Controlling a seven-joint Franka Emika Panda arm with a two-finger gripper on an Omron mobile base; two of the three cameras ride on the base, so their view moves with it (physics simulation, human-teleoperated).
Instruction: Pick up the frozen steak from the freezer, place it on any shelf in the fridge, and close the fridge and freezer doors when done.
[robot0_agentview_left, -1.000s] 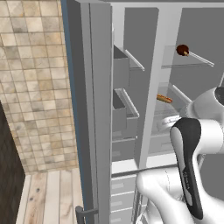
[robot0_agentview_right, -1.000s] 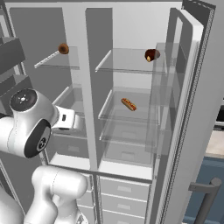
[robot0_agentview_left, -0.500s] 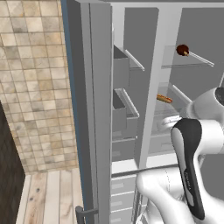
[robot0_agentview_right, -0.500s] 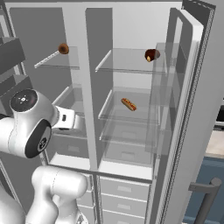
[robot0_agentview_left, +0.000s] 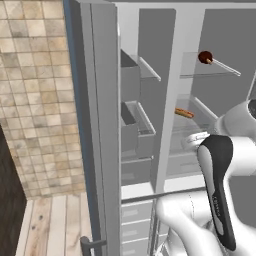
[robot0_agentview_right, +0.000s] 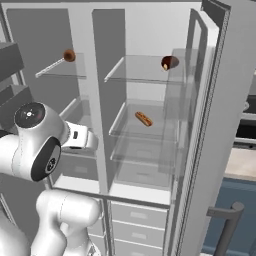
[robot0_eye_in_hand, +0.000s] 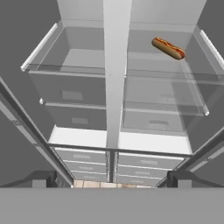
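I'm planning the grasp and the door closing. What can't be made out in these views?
- frozen steak: too small in the right base view to judge its shape or footing.
- dark lump on the top glass shelf: too small there to identify.
- fridge door: its front faces away from the right base view.
- freezer door: edge-on in the left base view.

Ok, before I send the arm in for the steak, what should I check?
1. Freezer door and fridge door open: ok.
2. Gripper open and empty: ok.
3. Frozen steak located, on an upper freezer shelf: ok.
4. Gripper lined up with the steak: not ok; the hand sits lower, and its camera faces the centre divider.
5. Room on a fridge shelf: ok; bare glass beside the sausage.
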